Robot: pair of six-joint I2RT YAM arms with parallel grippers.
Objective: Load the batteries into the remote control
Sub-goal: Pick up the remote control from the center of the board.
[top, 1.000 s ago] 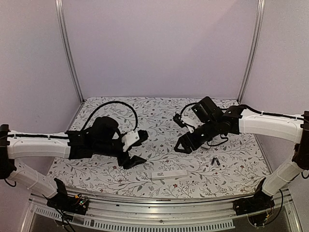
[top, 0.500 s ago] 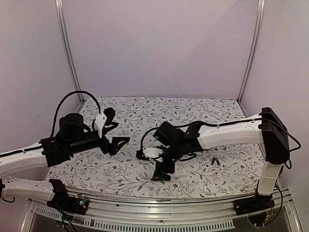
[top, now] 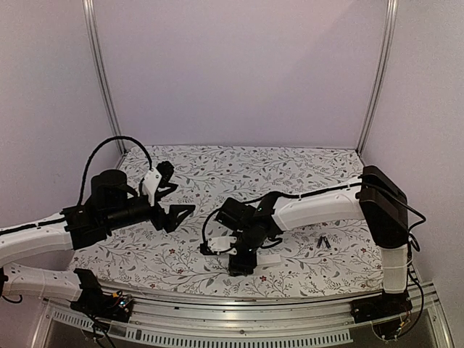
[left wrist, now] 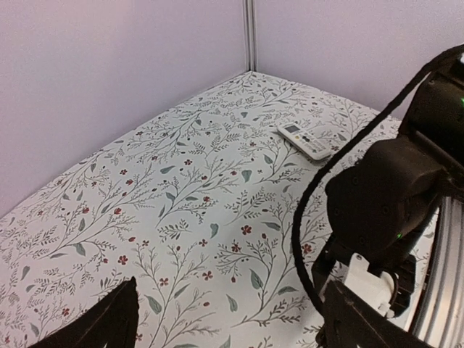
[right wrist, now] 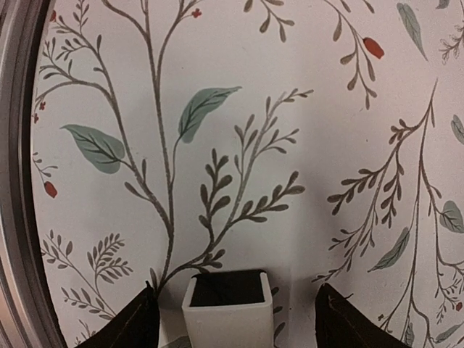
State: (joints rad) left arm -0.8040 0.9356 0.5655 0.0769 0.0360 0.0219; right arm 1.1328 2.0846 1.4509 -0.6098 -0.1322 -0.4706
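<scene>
Batteries [top: 322,243] lay as two small dark cylinders close together on the flowered table [top: 217,167], over toward the right side, with nothing touching them; from above they were too small for me to make out colours or tips; the white remote [left wrist: 304,139] lay flat on the cloth to their left, and another white device showed its little display and buttons in the left wrist view; the batteries and the remote were near one another but apart. The right gripper [top: 230,255] had its arm stretched across from the right and pointed down at the near middle of the table, just beside the remote's left end; in its own wrist view the two dark fingers [right wrist: 127,326] stood wide, and between them, with a gap of cloth on each side, sat a small white piece [right wrist: 227,308] with a dark recessed top; I could not tell whether that was the remote's end or something else; nothing was gripped. The left gripper [top: 176,194] hung above the left part of the table, well apart from the batteries, pointing toward the right arm; its fingers [left wrist: 109,326] were spread wide with only the patterned cloth showing between them, holding nothing.
</scene>
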